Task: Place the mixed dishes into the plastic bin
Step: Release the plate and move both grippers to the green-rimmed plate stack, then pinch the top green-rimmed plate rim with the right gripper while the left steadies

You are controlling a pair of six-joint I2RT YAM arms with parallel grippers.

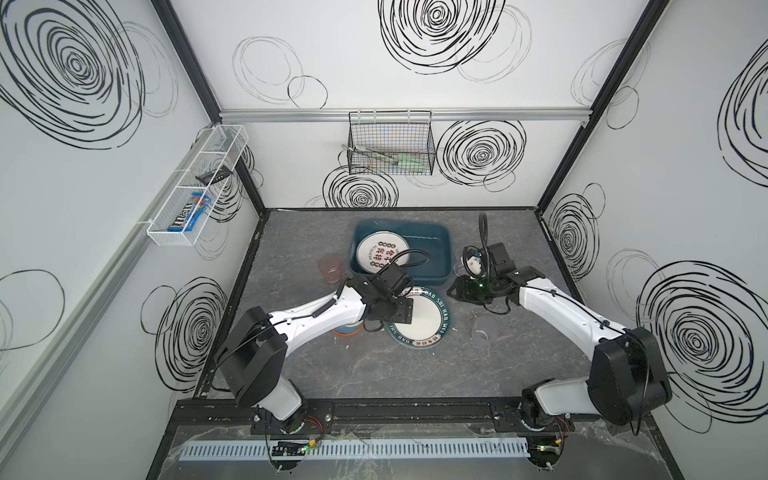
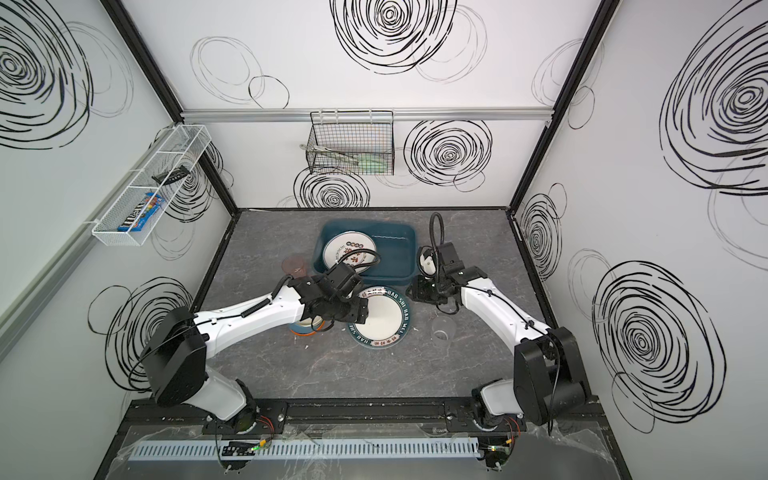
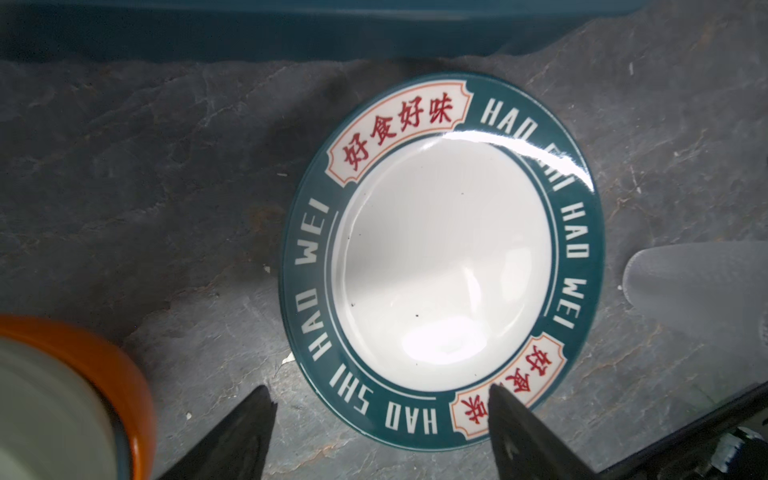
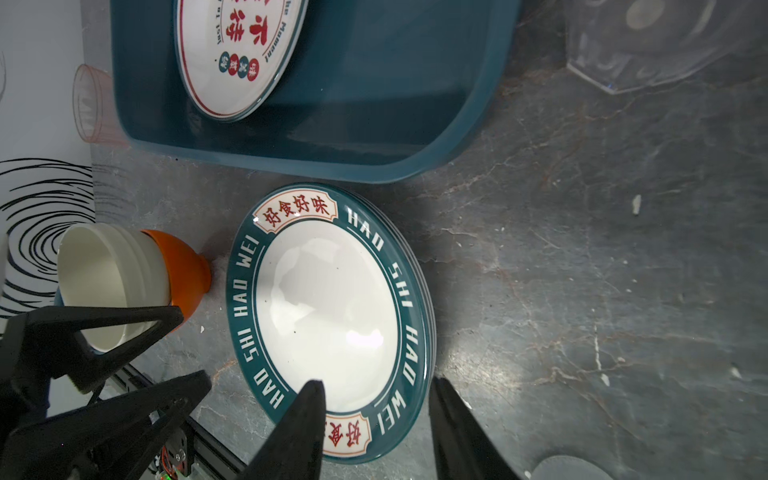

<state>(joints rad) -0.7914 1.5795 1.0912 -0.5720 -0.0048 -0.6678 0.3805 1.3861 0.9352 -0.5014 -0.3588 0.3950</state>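
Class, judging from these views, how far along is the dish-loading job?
Done: one white plate lies in the teal bin. In hand: nothing; left gripper and right gripper have open, empty jaws. Left: the teal-rimmed plate, nested bowls, pink tumbler, clear tumbler on the table.

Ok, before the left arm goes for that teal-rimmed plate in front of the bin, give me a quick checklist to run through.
1. The left pincer is open and empty: ok.
2. It sits over the rim of the teal-rimmed plate: ok.
3. That plate is single, not stacked: cannot tell; its edge looks layered in the right wrist view.
4. The teal bin has room beside the white plate in it: ok.
5. The right pincer is clear of the teal-rimmed plate: cannot tell; it is open, close to the rim.
6. The orange bowl is apart from the plate: ok.
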